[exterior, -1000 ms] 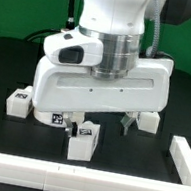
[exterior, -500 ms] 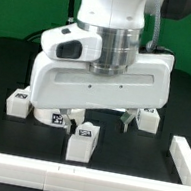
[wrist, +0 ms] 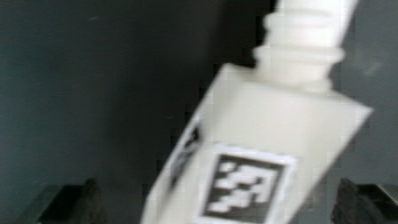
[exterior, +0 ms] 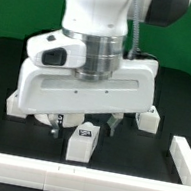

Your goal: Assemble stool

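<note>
Shifted leftward in the exterior view, the claw (exterior: 83, 124) hangs wide open over a stool leg (exterior: 82, 140) lying lower centre on the bench (exterior: 173, 102); the grasp looks pending, needing a straight descent.

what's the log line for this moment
gripper: open, over stool leg | stool leg: lying on table, not gripped

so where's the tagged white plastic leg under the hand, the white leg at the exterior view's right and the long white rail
tagged white plastic leg (exterior: 79, 146), exterior view, front face
white leg at right (exterior: 150, 119), exterior view, side face
long white rail (exterior: 29, 173), exterior view, front run
</note>
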Motion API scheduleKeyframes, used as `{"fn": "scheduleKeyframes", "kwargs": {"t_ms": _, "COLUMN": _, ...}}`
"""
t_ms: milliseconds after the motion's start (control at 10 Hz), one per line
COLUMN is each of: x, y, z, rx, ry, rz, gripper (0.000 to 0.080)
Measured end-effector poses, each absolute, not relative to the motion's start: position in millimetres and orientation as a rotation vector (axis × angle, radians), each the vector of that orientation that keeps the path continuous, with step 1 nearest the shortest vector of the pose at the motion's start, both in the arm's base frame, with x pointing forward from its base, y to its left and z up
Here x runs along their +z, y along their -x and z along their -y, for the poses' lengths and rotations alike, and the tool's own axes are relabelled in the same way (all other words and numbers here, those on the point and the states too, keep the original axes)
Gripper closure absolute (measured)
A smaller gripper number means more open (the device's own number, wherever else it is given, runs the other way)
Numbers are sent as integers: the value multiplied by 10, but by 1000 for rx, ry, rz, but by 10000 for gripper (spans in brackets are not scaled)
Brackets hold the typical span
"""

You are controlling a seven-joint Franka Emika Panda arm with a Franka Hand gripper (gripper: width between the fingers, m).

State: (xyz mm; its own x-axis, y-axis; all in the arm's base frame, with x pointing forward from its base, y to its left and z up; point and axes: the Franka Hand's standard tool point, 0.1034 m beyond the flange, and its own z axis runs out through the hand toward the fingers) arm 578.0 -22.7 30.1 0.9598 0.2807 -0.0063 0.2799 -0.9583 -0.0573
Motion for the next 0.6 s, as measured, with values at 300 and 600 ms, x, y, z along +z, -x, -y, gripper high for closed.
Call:
{"fn": "scheduleKeyframes", "kwargs": {"t_ms": 300, "x": 231, "y": -5736, "z": 141, "rx": 40, "ry": 3057, "rz": 406, "gripper": 151}}
{"fn": "scheduleKeyframes", "kwargs": {"t_ms": 600, "x": 122, "y": -5594, "z": 56, "rx": 41, "ry": 3058, "rz": 418, "gripper": 151}}
